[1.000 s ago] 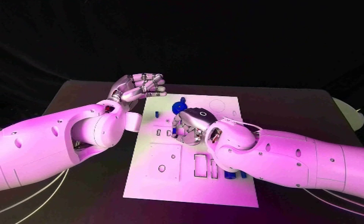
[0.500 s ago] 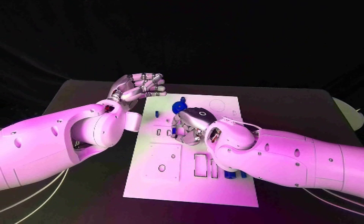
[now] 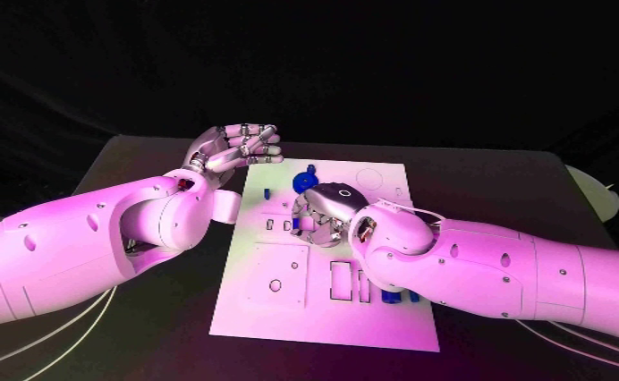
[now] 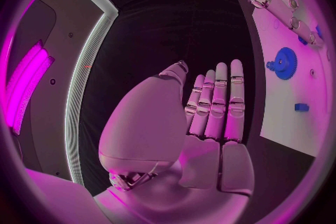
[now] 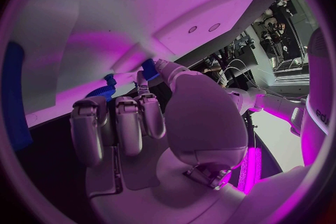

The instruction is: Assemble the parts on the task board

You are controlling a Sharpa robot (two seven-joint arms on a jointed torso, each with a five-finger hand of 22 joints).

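Since a second ago I see almost nothing shifted: both my hands have stayed put.

The tabletop [image 3: 142, 166] is black and matte, with dark room behind it at twelve o'clock. On it the task board [image 3: 323, 309], a white rectangular plate cut with slots and round holes, lies with its long axis running from six to twelve o'clock, tilted slightly clockwise.

My right arm comes in from four o'clock, and that hand sits low over the middle of the board. In the right wrist view its fingers [image 5: 115, 123] lie curled side by side, tips near a blue part [image 5: 103, 88]; I cannot tell whether they pinch it.

My left hand hovers off the board's far-left corner, at about ten o'clock from the board's centre. Its fingers [image 4: 217, 103] are straight and pressed together, holding nothing.

A blue gear [image 4: 283, 63], round and toothed, lies flat near the board's far end. A small blue block [image 4: 302, 107] lies apart from it on the board, and more blue pieces [image 3: 391, 296] show beside my right forearm at five o'clock.
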